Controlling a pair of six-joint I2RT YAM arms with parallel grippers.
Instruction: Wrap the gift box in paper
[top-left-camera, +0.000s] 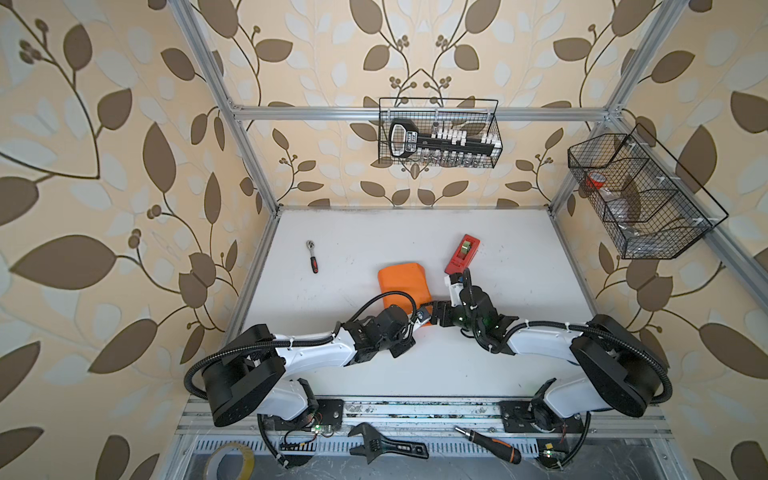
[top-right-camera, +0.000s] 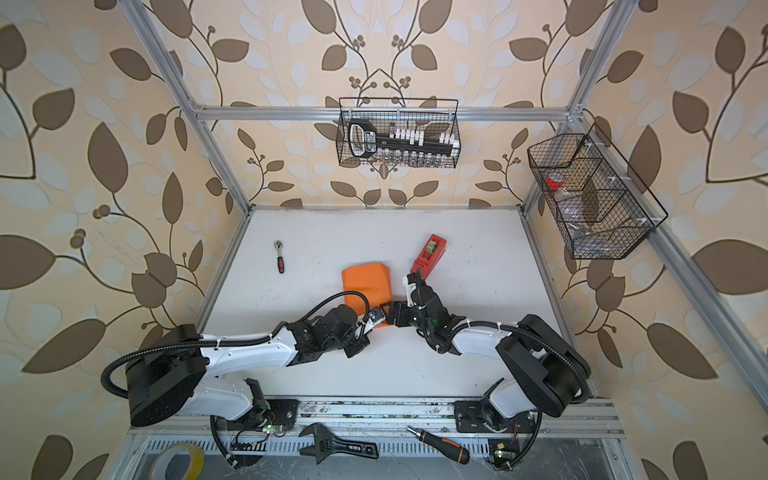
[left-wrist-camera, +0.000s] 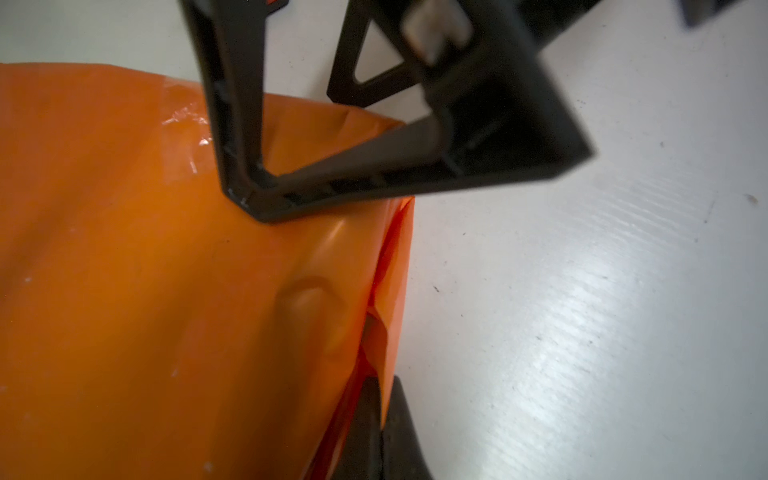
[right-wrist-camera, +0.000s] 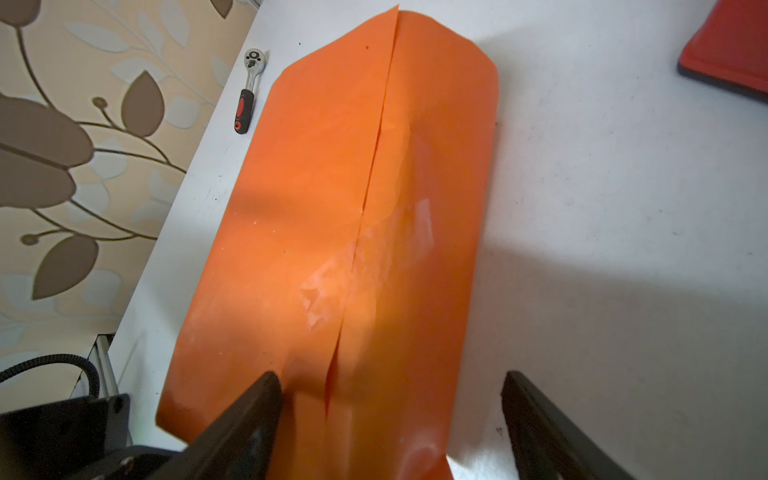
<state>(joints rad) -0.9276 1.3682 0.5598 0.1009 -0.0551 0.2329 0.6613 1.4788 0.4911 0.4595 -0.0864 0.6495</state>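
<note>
While forearms (top-left-camera: 316, 353) angle inward, wrists (top-left-camera: 446, 313) meet — over paper (top-left-camera: 401, 282).

The paper (left-wrist-camera: 145, 270), glossy orange face outward, fills much of the left wrist view and lies on the white table (left-wrist-camera: 582, 311). A rounded dent shows in it close to a folded edge, where the layers gape a little. The left tool (left-wrist-camera: 380, 415) has its two dark fingers pressed together on that edge (the orange fold runs right into the seam between them). Farther along, the right tool (left-wrist-camera: 297, 151) sets one black framed fingertip on the paper, while its other finger stands apart, past the paper's edge, over the table.
</note>
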